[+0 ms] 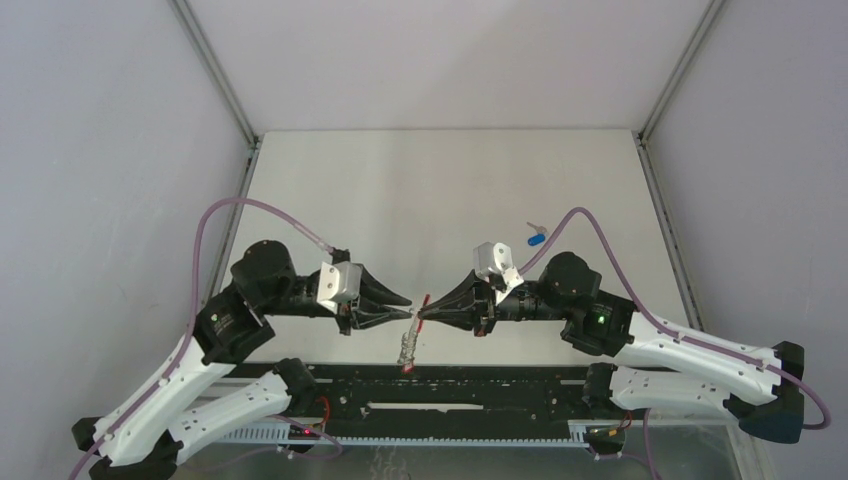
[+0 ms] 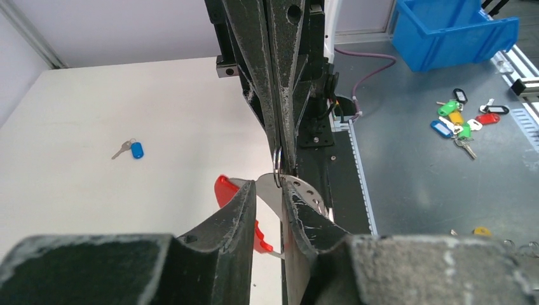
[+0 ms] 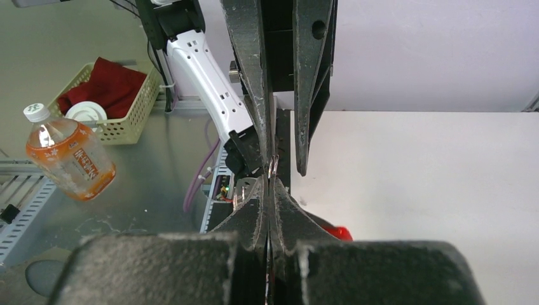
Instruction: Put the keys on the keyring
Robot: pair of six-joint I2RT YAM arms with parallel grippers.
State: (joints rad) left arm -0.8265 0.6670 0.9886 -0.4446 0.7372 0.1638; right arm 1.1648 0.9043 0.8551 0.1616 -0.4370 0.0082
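**Inspector:** Where was the keyring?

**Assistant:** The red-banded keyring of small silver metal rings (image 1: 407, 345) hung where both level, inward-reaching grippers met. The right gripper (image 3: 269, 184) was clamped on one ring. The left gripper (image 2: 269, 190) stood part-open astride it.

**Inspector:** And the next key?

**Assistant:** The small silver key with a blue oblong tag (image 1: 537, 238) lay flat beyond the right arm, well apart, with its shaft pointing away.

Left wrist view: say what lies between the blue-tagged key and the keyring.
In that view, only bare table separates the blue-tagged key from the keyring.
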